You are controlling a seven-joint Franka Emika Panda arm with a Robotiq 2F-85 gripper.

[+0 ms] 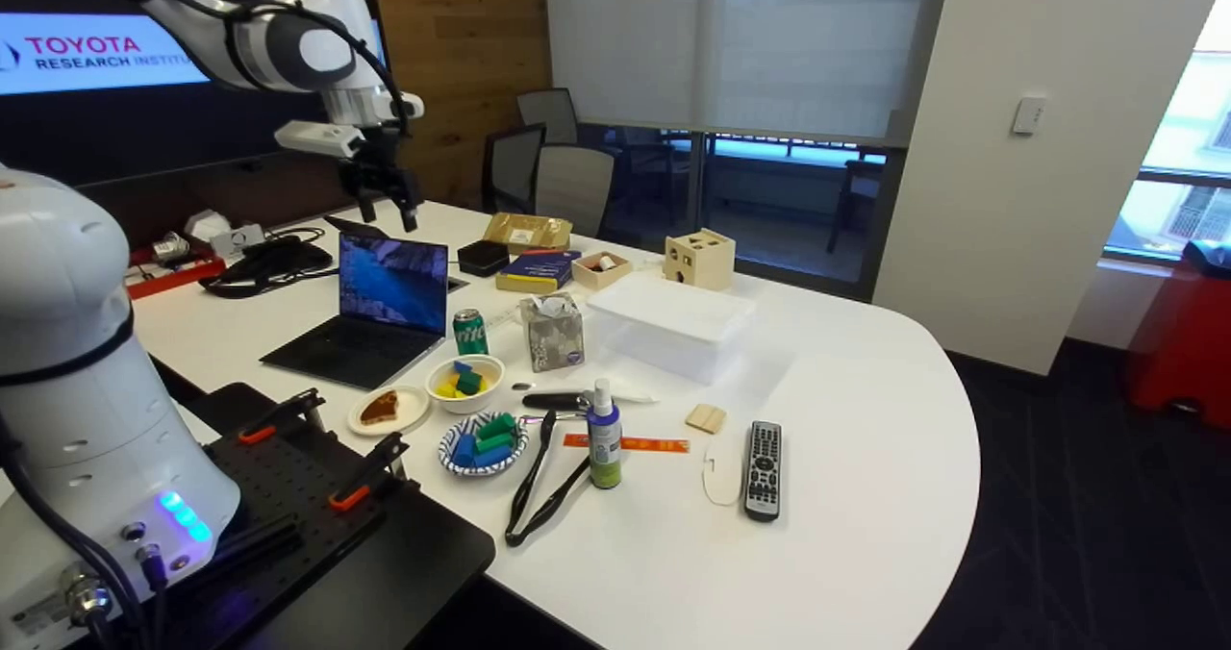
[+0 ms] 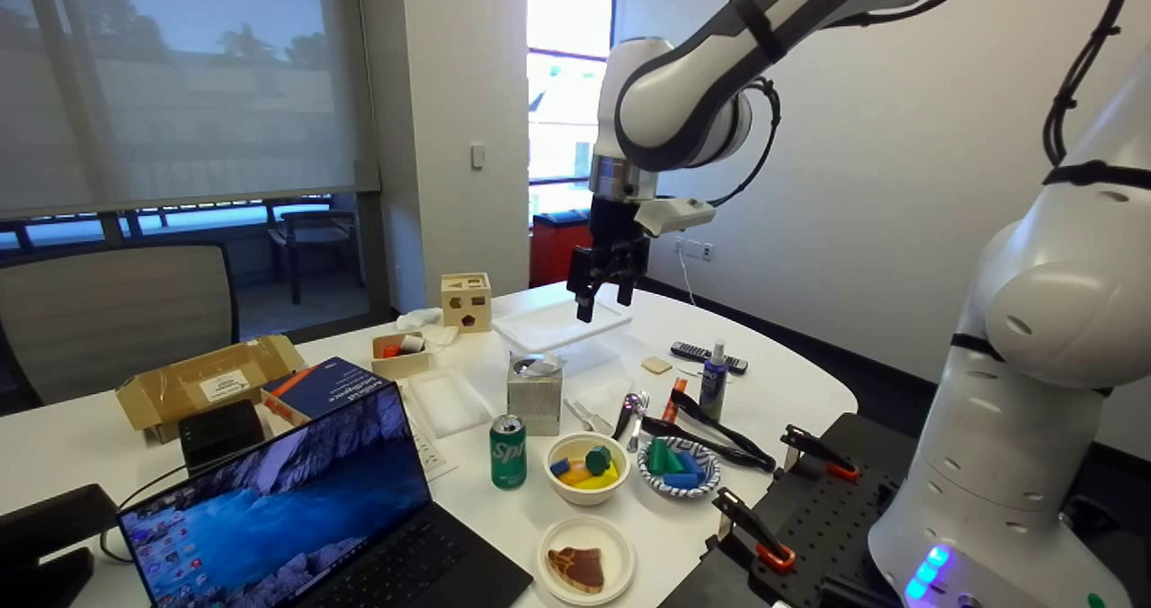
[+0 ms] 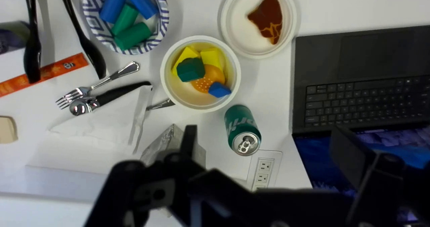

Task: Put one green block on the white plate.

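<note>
The white plate [image 1: 415, 406] lies near the laptop and holds a brown steak-shaped piece; it also shows in an exterior view [image 2: 619, 581] and in the wrist view [image 3: 237, 25]. Two green cylinder blocks [image 3: 132, 36] lie with blue ones in a blue-patterned bowl [image 3: 163, 22]. Another green block [image 3: 190, 70], faceted, sits on yellow pieces and an orange piece in a white bowl [image 3: 167, 86], beside a small blue block. My gripper [image 3: 268, 143] is open and empty. It hangs high above the table in both exterior views [image 1: 389, 215] [image 2: 605, 302], touching nothing.
A green soda can [image 3: 239, 119] stands upright beside the white bowl, near a tissue box [image 1: 555, 333]. An open laptop [image 1: 385, 309] stands beside the plate. Black tongs [image 1: 539, 496], a spray bottle [image 1: 604, 438] and cutlery [image 3: 97, 92] lie or stand near the patterned bowl.
</note>
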